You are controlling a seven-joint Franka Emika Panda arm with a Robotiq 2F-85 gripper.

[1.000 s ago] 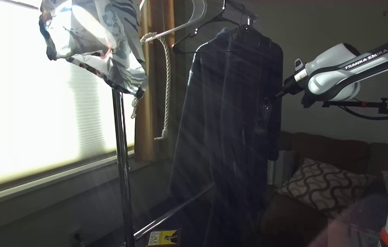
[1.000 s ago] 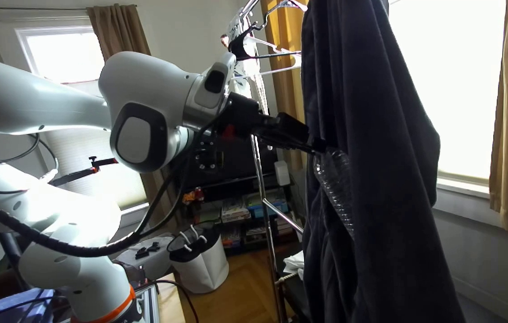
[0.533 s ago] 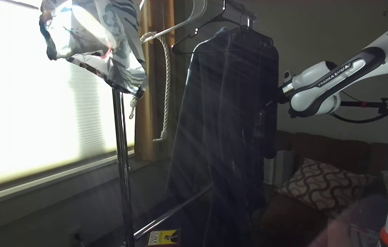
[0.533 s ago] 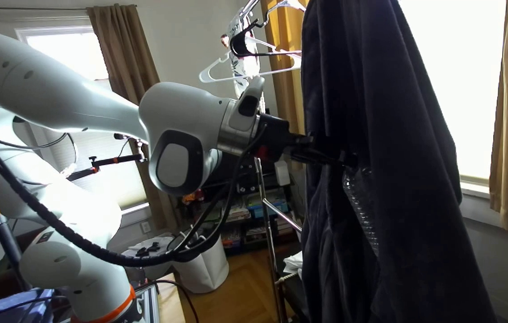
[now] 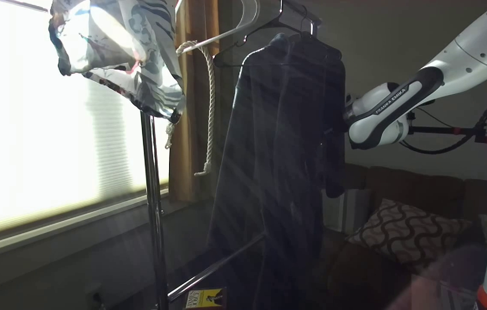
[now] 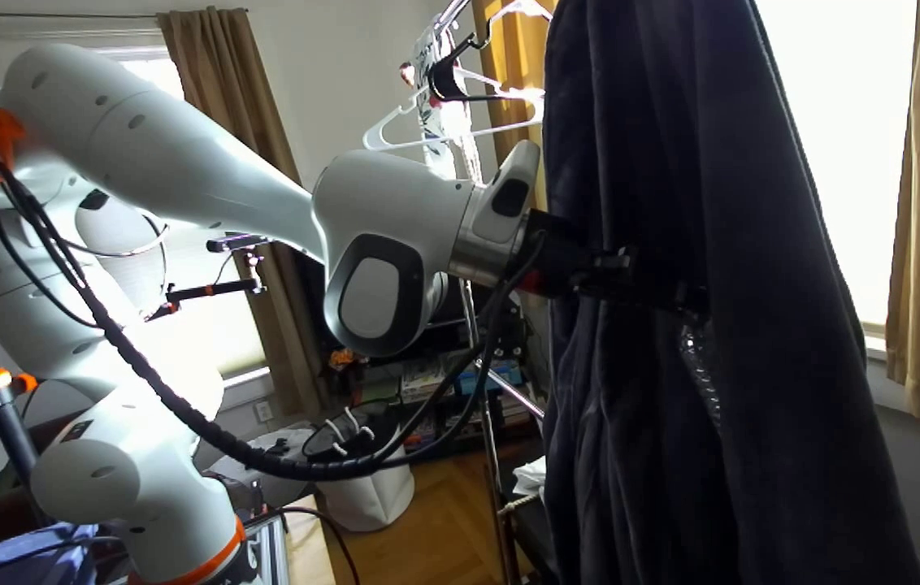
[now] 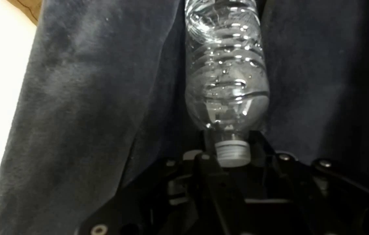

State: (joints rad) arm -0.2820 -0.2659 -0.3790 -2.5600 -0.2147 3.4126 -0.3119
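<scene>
My gripper (image 7: 230,138) is shut on the neck of a clear plastic bottle (image 7: 227,78) with a white cap (image 7: 232,153). A finger stands on each side of the neck and cap. The bottle lies against a dark grey robe (image 7: 90,98) that hangs on a rack, in both exterior views (image 5: 265,129) (image 6: 647,146). In an exterior view the gripper (image 6: 692,301) is pressed in among the robe's folds, and the bottle (image 6: 700,370) slants down from it. Cloth hides the bottle's lower end there. In the wrist view the bottle's base is cut off by the top edge.
A chrome rack post (image 5: 153,193), a black hanger (image 5: 278,23), a white hanger (image 6: 395,130) and a patterned cloth (image 5: 118,56) are near the robe. A sofa with a cushion (image 5: 407,232) stands behind. A white basket (image 6: 371,487) stands on the floor.
The gripper has carried the bottle deeper into the robe, first lowering, then pushing on. The robe's cloth has shifted and spread with it. Less of the bottle shows now in the exterior views.
</scene>
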